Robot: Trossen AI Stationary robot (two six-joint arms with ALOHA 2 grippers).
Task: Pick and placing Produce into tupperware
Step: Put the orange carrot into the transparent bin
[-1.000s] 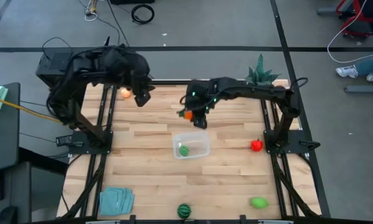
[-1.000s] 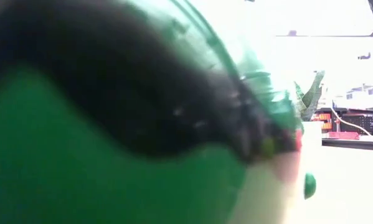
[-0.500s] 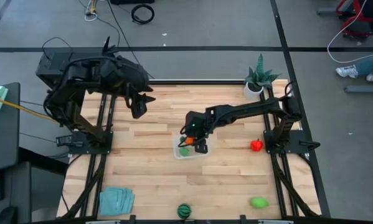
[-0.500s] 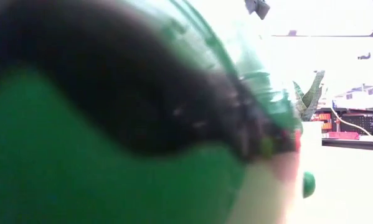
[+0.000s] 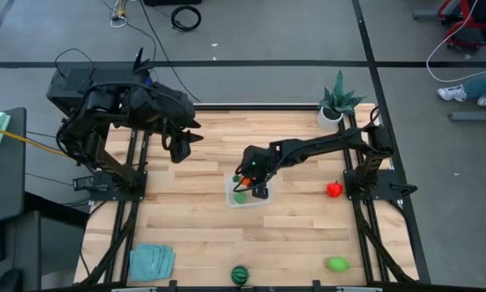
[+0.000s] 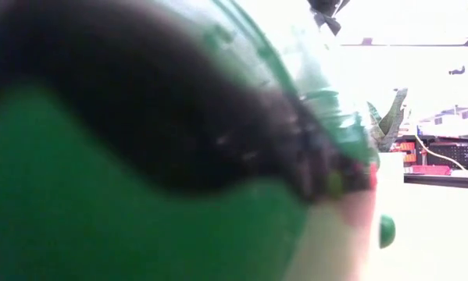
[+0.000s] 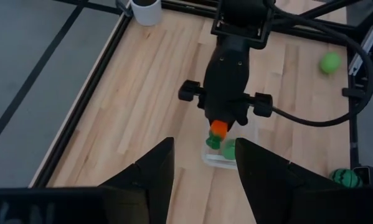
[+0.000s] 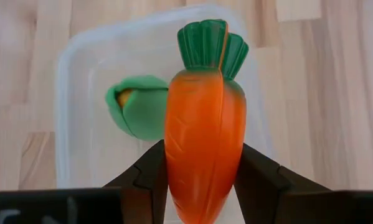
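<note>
My right gripper (image 5: 248, 180) hangs over the clear tupperware (image 5: 264, 198) at mid-table, shut on the orange carrot (image 8: 205, 130). One green piece (image 8: 139, 113) lies inside the tupperware (image 8: 71, 81). My left gripper (image 5: 180, 148) hovers open and empty above the table's far left part; its wrist view looks past the open fingers (image 7: 203, 146) at the right gripper. The red piece (image 5: 333, 190) lies near the right edge, another green piece (image 5: 337, 264) at the near right. The dark green striped ball (image 5: 240, 275) sits at the near edge and fills the low view. The peach ball is hidden. My right gripper pinches the carrot's orange body (image 8: 174, 155) between its two fingers (image 8: 150, 168), one on each side, with the fingers lying along it. It comes from above, pointing down. The carrot is lifted, its green leafy top (image 8: 211, 43) pointing away from the fingers toward the tupperware's floor.
A potted plant (image 5: 337, 101) stands at the far right corner. A folded teal cloth (image 5: 151, 262) lies at the near left corner. The arms' frames run along the table's left and right edges. Bare wood lies between the tupperware and the near edge.
My right gripper carried the carrot from the table's far middle toward the near edge and down, until it stood over the tupperware, and has since stayed there. My left gripper shifted a little toward the near edge; the arm now covers the spot where the peach ball lay.
</note>
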